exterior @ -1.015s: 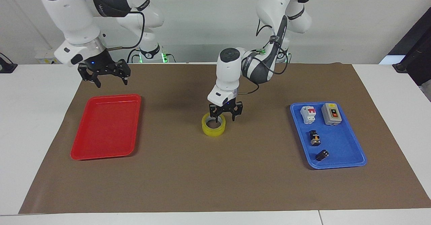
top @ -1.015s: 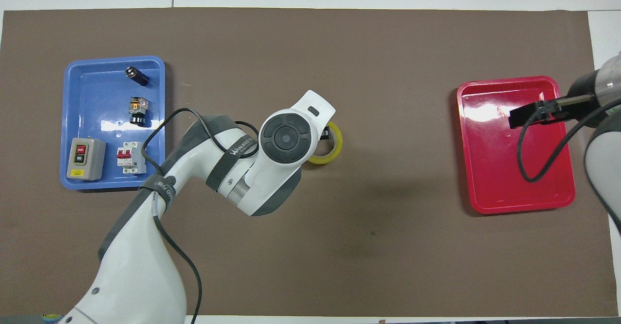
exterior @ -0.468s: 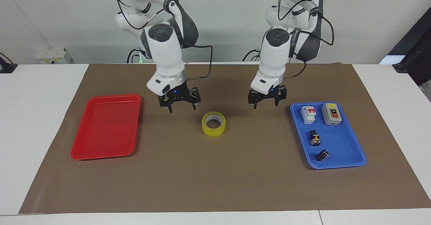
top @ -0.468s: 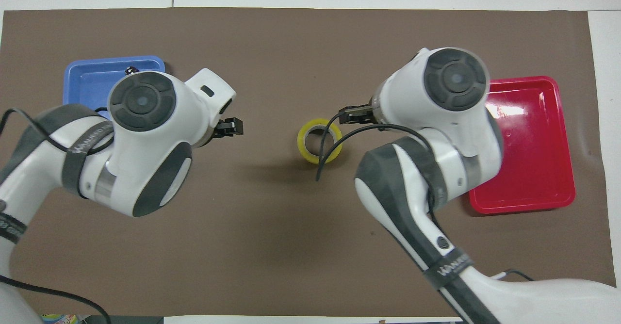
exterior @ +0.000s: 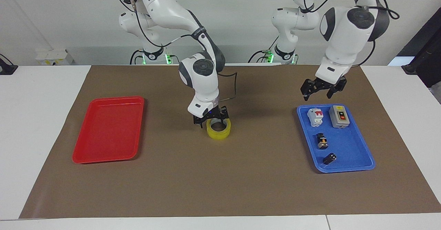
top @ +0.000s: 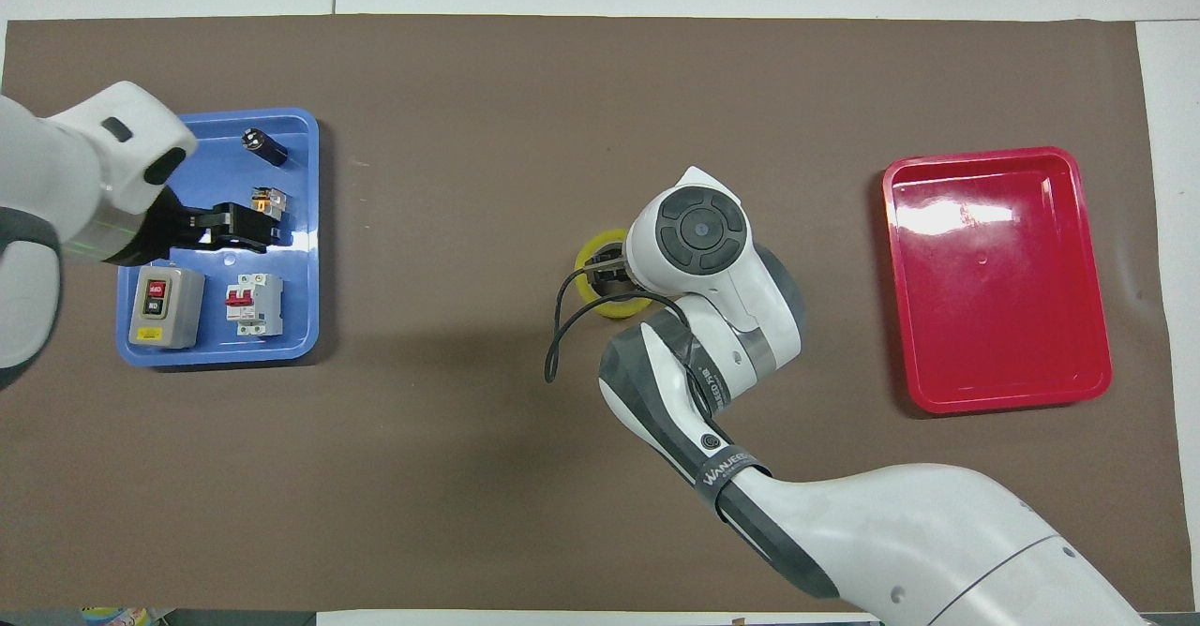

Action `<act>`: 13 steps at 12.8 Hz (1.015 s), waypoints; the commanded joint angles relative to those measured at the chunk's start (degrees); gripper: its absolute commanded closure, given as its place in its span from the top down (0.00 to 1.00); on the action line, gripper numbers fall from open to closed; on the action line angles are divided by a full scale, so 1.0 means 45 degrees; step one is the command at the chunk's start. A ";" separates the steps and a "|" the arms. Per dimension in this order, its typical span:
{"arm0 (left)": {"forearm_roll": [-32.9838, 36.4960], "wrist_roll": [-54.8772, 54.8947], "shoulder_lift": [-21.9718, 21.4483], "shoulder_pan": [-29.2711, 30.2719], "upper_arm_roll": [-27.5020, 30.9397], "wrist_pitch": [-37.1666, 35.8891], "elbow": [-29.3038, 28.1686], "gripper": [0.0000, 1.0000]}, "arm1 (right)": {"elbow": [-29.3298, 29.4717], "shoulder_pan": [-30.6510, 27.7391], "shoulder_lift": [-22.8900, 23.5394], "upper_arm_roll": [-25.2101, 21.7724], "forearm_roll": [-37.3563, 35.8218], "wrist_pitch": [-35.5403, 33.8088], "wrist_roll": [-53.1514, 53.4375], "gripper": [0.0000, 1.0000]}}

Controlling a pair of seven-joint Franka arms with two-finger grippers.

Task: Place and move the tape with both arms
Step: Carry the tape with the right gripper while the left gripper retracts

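The yellow tape roll [exterior: 218, 131] lies flat on the brown mat at mid-table; in the overhead view only part of its rim [top: 614, 309] shows under the right wrist. My right gripper [exterior: 211, 119] is down at the roll's top edge, on the side toward the right arm's end. It is open, with one finger outside the roll's wall and the other hidden over the core. It also shows in the overhead view [top: 607, 268]. My left gripper [exterior: 323, 89] is open, empty and raised over the blue tray [exterior: 348, 144], also in the overhead view [top: 253, 228].
The blue tray [top: 216, 176], toward the left arm's end, holds a grey switch box [exterior: 339, 116], a white circuit breaker [exterior: 315, 116] and two small black parts. An empty red tray [exterior: 106, 130] lies toward the right arm's end, also seen in the overhead view [top: 994, 279].
The left gripper let go of the tape, rose and swung away over the blue tray. The right gripper came across from the red tray and dropped onto the tape. The tape has not moved.
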 commanded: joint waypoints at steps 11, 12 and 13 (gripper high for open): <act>-0.0771 0.2364 0.0055 0.2469 -0.0160 -0.3421 0.2680 1.00 | 0.1216 -0.1047 -0.0324 -0.0005 -0.0193 -0.1861 -0.0192 0.00; -0.0771 0.2364 0.0035 0.2450 -0.0199 -0.3440 0.2660 1.00 | 0.1647 -0.1671 -0.0363 -0.0005 -0.0270 -0.2504 -0.0967 0.00; -0.0771 0.2306 0.0035 0.2450 -0.0238 -0.3440 0.2621 1.00 | 0.1922 -0.2296 -0.0556 -0.0044 -0.0310 -0.3284 -0.1999 0.00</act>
